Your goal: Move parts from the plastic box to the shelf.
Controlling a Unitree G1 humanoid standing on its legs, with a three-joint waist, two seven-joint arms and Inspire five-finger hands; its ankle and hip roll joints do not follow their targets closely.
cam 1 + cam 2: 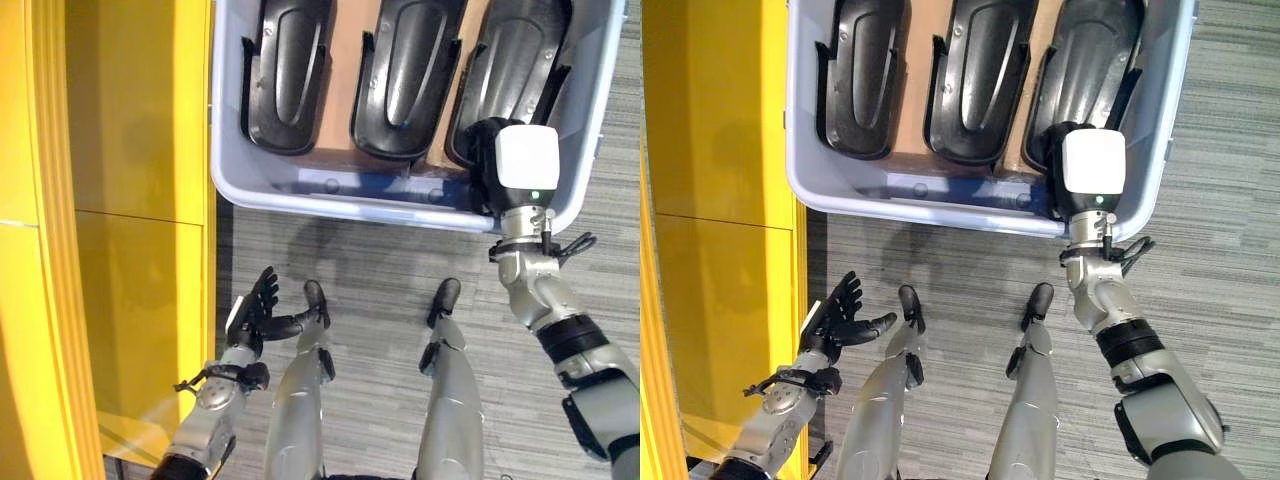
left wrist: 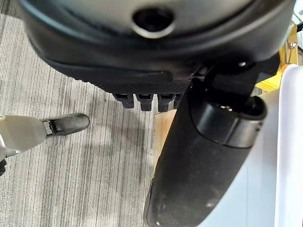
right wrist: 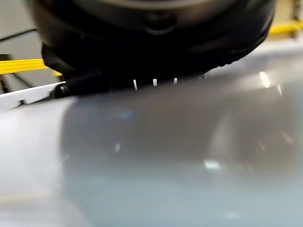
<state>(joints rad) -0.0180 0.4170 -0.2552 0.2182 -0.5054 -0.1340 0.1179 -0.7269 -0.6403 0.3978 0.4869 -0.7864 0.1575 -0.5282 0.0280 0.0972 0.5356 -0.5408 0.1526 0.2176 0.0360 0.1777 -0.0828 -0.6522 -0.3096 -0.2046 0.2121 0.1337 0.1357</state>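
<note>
Yellow shelf (image 1: 140, 200) runs along my left side, its flat panels upright beside the carpeted floor (image 1: 380, 290)

Pale grey plastic box (image 1: 300, 190) sits on the floor ahead of me, its left wall just beside the shelf edge. Brown bottom shows between the parts

Three black moulded parts lie side by side in the box: left part (image 1: 285, 75), middle part (image 1: 410, 75), right part (image 1: 515, 70), each a long shell with a raised oval rib. All three lie with the near ends short of the near wall of the box

My right hand (image 1: 490, 150) is reached over the near rim of the box at its right corner, down at the near end of the right part. White cover block on the back of the wrist hides the fingers from above; the right wrist view gives mostly grey box wall up close. Cannot tell whether the fingers are closed on the part or not

The near box wall stands between my right forearm and the parts

My left hand (image 1: 255, 310) hangs low by the shelf foot, well apart from the box, fingers spread and relaxed, thumb out, holding nothing
</note>
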